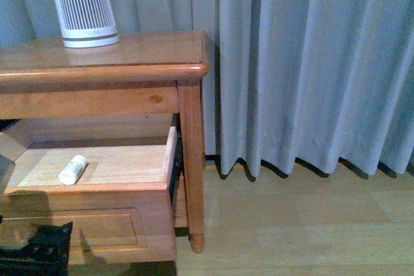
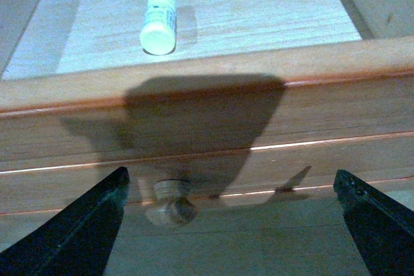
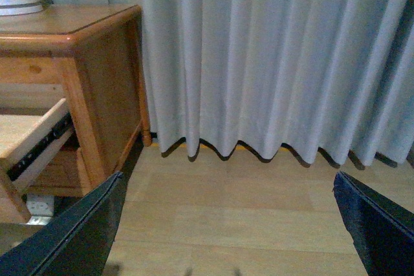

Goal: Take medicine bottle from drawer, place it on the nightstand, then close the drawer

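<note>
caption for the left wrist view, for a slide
Open left gripper facing the pulled-out drawer, medicine bottle lying inside.

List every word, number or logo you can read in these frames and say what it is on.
No text can be read in any view.
On the medicine bottle: a band of dark print on the label, too blurred to read.
On the white ribbed cylinder: no text visible.
On the nightstand, the drawer and the curtain: none.

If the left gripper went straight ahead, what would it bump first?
Probably the drawer front, beside its round knob. The open left gripper faces it; how far off is unclear.
</note>
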Controlling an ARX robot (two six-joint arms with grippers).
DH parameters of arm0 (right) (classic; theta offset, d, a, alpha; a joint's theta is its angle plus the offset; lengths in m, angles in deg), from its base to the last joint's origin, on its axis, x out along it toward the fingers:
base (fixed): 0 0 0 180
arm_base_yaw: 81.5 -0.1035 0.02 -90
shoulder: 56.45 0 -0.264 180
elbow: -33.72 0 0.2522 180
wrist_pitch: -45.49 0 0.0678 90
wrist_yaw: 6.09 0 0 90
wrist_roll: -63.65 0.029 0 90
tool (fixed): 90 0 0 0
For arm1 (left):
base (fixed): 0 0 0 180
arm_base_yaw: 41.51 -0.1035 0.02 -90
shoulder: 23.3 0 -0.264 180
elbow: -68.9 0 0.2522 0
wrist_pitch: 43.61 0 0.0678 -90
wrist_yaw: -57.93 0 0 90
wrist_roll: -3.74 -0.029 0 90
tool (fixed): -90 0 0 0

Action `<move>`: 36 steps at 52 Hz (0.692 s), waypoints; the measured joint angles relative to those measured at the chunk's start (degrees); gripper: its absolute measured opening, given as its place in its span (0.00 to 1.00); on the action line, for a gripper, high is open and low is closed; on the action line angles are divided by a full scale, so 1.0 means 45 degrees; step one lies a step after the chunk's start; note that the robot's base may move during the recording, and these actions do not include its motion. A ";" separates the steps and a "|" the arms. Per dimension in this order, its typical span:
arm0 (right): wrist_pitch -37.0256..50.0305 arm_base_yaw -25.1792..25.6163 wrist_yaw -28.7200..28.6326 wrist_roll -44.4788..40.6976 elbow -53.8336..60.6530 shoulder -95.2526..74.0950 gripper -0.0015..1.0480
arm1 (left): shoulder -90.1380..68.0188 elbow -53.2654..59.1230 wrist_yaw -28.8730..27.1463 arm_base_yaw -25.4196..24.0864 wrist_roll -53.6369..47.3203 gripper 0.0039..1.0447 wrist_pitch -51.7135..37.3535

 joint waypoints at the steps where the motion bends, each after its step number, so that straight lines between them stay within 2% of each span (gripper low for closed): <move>1: 0.0000 0.0000 0.0000 0.0000 0.0000 0.0000 0.93 | 0.0355 0.0112 0.0015 0.0000 -0.0010 0.93 0.0253; 13: 0.0000 0.0000 0.0000 0.0000 0.0000 0.0000 0.93 | 0.4711 0.0981 0.0141 -0.0024 -0.0209 0.94 0.3662; 24: 0.0000 0.0000 0.0000 0.0000 0.0000 0.0000 0.93 | 1.0132 0.1039 -0.0039 0.0083 -0.0510 0.94 0.7271; 32: 0.0000 0.0000 0.0000 0.0000 0.0000 0.0000 0.93 | 1.3537 0.1185 -0.0947 0.0223 -0.0772 0.94 0.8456; 36: 0.0000 0.0000 0.0000 0.0000 0.0000 0.0000 0.93 | 1.5480 0.1588 -0.1744 0.0777 -0.0947 0.94 0.9423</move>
